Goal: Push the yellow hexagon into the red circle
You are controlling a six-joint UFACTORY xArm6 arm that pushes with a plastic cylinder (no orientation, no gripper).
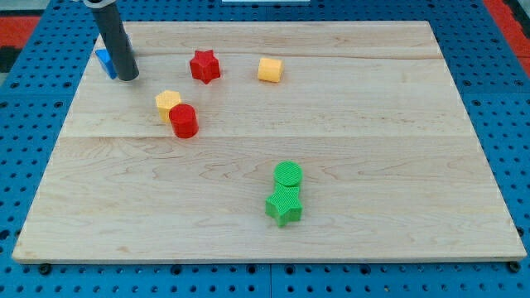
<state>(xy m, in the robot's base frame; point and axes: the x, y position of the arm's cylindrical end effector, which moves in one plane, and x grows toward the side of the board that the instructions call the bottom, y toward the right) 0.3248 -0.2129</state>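
Observation:
The yellow hexagon (167, 103) lies at the view's upper left of the wooden board and touches the red circle (184, 121), which sits just below and right of it. My tip (127, 78) rests on the board near the top left corner, up and to the left of the yellow hexagon, with a clear gap between them. A blue block (105, 63) is right behind the rod on its left, partly hidden; its shape cannot be made out.
A red star (204, 66) and a yellow cube-like block (270, 69) lie near the view's top centre. A green circle (288, 175) touches a green star (284, 205) at the lower centre. The board's edge (265, 258) borders blue pegboard.

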